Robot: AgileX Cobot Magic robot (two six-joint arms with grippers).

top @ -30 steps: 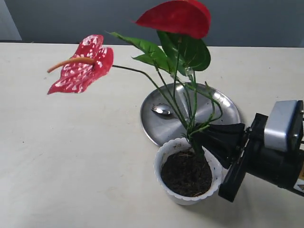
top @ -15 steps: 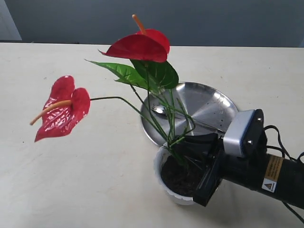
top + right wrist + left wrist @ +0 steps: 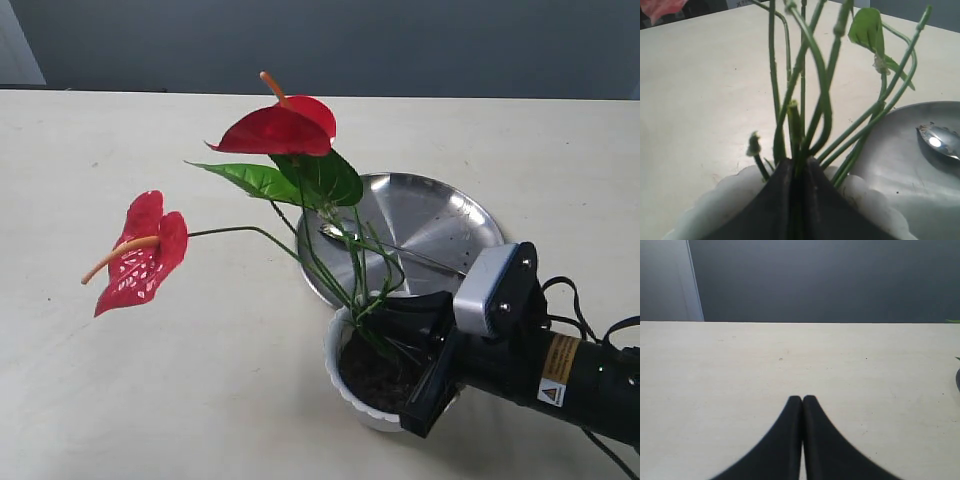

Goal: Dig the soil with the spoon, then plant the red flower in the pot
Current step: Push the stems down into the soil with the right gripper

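The red flower (image 3: 275, 130) stands over the white scalloped pot (image 3: 345, 392), its green stems (image 3: 802, 75) running down to the dark soil (image 3: 370, 378). My right gripper (image 3: 385, 335) is shut on the base of the stems, just above the soil inside the pot rim (image 3: 720, 197). A second bloom (image 3: 140, 250) hangs out to the left. The steel spoon (image 3: 345, 235) lies on the round steel plate (image 3: 440, 215) behind the pot; its bowl (image 3: 940, 141) shows in the right wrist view. My left gripper (image 3: 802, 399) is shut and empty above bare table.
The beige table (image 3: 150, 380) spreads to the left and front of the pot. A dark wall (image 3: 400, 40) runs along the far edge. The right arm's black body and cables (image 3: 560, 375) lie at the right of the pot.
My right gripper has carried the flower left and down, from beside the pot rim to over the soil. The blooms have dropped and swung with it. The spoon has not moved.
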